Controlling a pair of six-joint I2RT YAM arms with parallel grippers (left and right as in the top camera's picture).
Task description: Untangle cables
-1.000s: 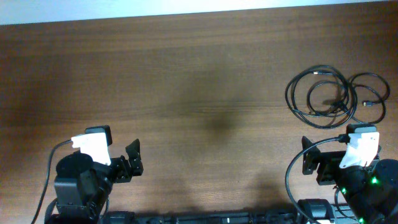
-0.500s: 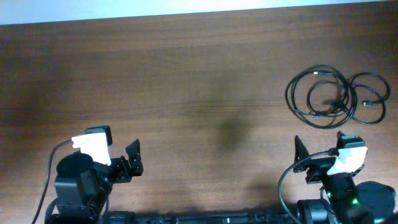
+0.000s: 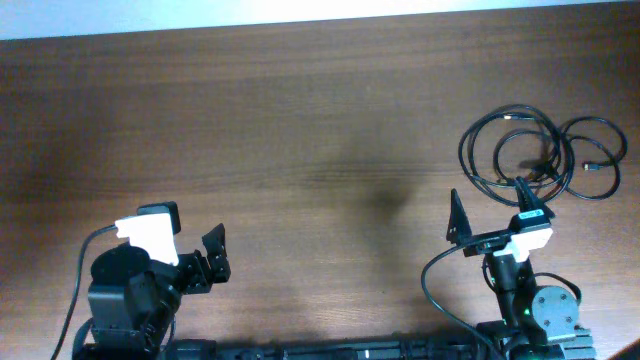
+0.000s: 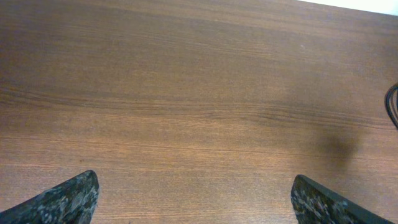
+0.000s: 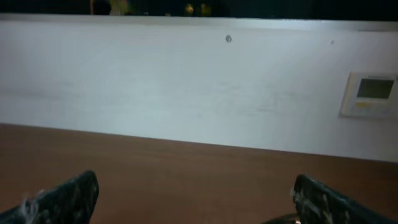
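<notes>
The cables [image 3: 540, 155] are thin black cords lying in overlapping loops on the wooden table at the far right, with small plug ends inside the loops. My right gripper [image 3: 490, 205] is open and empty, just on the near-left side of the loops, one finger reaching their near edge. In the right wrist view my right gripper [image 5: 199, 202] points level over the table toward a white wall. My left gripper [image 3: 213, 255] is open and empty at the near left, far from the cables. In the left wrist view my left gripper [image 4: 199, 199] faces bare wood, with a cable sliver [image 4: 393, 106] at the right edge.
The brown wooden table [image 3: 300, 130] spans the view, its far edge meeting a white wall [image 5: 186, 87] that carries a small panel [image 5: 372, 93]. Thick black wires run from both arm bases at the near edge.
My right arm has moved forward and left toward the cables, its wrist turning so its open fingers now reach the loops' near edge. The left arm and the cables have not moved.
</notes>
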